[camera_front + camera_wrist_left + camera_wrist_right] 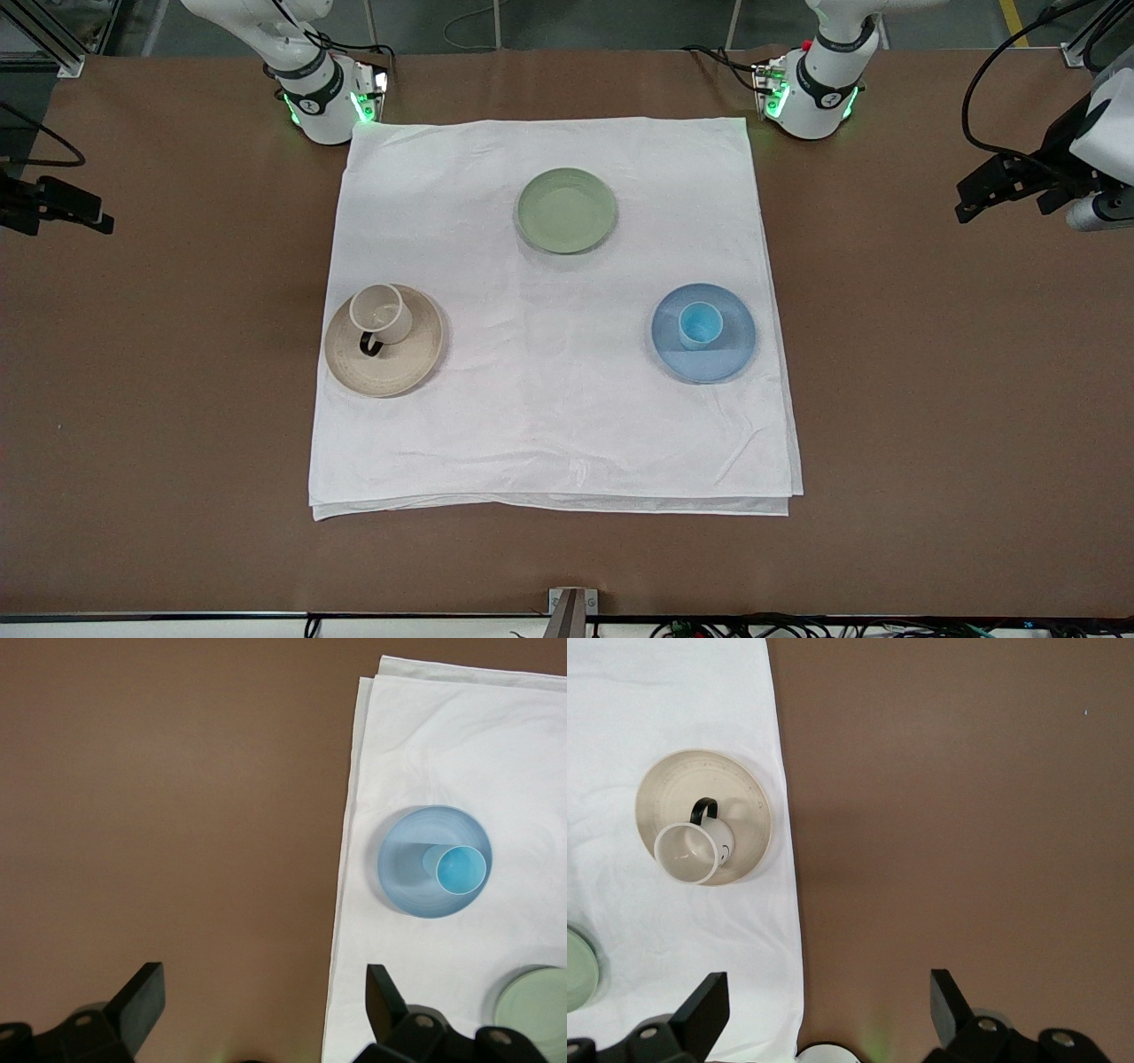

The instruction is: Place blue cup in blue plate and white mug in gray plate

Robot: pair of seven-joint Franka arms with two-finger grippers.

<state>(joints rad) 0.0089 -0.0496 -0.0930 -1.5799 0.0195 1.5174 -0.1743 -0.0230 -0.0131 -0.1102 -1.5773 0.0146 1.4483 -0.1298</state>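
Note:
The blue cup [701,325] stands upright in the blue plate [732,351] on the white cloth, toward the left arm's end. The white mug [381,313] stands upright on the gray plate [400,368], its black handle toward the front camera, toward the right arm's end. The left wrist view shows the blue cup [462,870] in the blue plate [409,875]. The right wrist view shows the white mug [688,853] on the gray plate [680,782]. My left gripper [967,202] [264,985] is open and empty over bare table. My right gripper [96,217] [828,990] is open and empty over bare table.
A sage-green plate [566,210] lies empty on the white cloth [549,416], nearer the robots' bases than the other plates. It also shows in the left wrist view [534,1003] and the right wrist view [576,970]. Brown table [930,399] surrounds the cloth.

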